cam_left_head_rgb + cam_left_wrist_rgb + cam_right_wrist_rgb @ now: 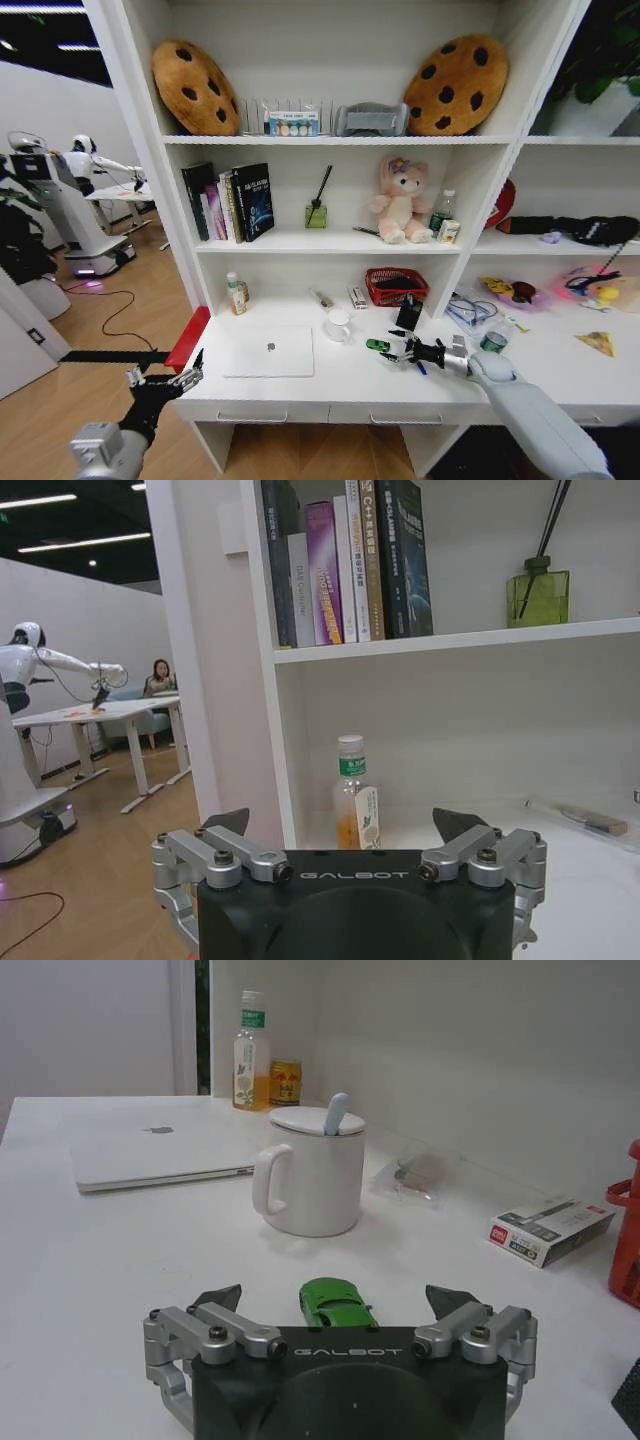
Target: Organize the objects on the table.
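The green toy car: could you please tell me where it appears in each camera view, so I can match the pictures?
Head view: the green toy car sits on the white desk, between the white mug and the right pincer.
Left wrist view: not in it.
Right wrist view: the car lies between the open pincer's fingertips, in front of the mug.
Shared landmark: the juice bottle.
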`<state>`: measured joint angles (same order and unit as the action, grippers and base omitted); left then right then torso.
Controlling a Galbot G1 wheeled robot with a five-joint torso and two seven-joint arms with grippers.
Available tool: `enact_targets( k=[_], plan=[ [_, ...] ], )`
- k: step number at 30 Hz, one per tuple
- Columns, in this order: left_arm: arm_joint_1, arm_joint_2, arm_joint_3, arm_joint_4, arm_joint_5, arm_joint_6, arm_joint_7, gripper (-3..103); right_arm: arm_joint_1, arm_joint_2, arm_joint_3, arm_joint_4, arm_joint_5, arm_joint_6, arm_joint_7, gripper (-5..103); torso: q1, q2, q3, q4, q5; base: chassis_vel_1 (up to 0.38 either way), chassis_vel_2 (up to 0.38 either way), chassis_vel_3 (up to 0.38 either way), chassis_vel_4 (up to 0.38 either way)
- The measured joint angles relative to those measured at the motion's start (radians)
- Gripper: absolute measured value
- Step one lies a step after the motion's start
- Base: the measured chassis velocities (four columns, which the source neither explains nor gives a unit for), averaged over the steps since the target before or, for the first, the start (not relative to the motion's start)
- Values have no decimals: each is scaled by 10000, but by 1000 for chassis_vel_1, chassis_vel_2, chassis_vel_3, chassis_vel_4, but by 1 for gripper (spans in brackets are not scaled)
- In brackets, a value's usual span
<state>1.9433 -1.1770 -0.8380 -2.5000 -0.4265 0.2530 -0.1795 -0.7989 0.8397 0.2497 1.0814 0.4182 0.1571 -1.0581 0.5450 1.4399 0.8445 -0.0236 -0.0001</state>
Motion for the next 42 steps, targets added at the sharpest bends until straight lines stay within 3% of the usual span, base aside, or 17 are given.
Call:
enact_targets(
  k=[5,8,10,12,15,17,21,22,26,42],
  plan=[
    [0,0,0,0,0,0,0,100,547,155,-356,-337,-258,3,31,103,0,0,0,2,0,0,0,0,0],
    [0,0,0,0,0,1,0,100,1044,338,-657,-878,-632,68,-24,93,0,-1,0,4,1,0,0,0,0],
    [0,0,0,0,0,0,0,100,1073,357,-685,-938,-687,75,-61,93,0,-1,0,3,0,0,0,0,0],
    [0,0,0,0,0,1,0,100,1066,396,-715,-1021,-858,85,-181,78,0,-1,0,-1,2,0,0,0,0],
    [0,0,0,0,0,0,0,100,1038,413,-702,-1032,-937,94,-225,78,0,0,0,0,0,0,0,0,0],
    [0,0,0,0,0,0,0,100,921,469,-585,-1034,-999,150,-302,61,-1,0,-3,1,-1,0,0,0,0],
    [0,0,0,0,0,1,0,100,836,489,-512,-1018,-1013,166,-318,56,-2,1,-3,2,-3,0,0,0,0],
    [0,0,0,0,0,0,0,100,772,498,-450,-1002,-1023,180,-322,44,-3,1,-3,2,-2,0,0,0,0],
    [0,0,0,0,0,1,0,100,625,511,-299,-928,-1029,199,-307,36,-3,1,-3,3,-1,0,0,0,0],
    [0,0,0,0,0,1,0,100,-446,33,747,248,-112,178,-216,36,-1,-2,1,1,3,0,0,0,0]
  ],
)
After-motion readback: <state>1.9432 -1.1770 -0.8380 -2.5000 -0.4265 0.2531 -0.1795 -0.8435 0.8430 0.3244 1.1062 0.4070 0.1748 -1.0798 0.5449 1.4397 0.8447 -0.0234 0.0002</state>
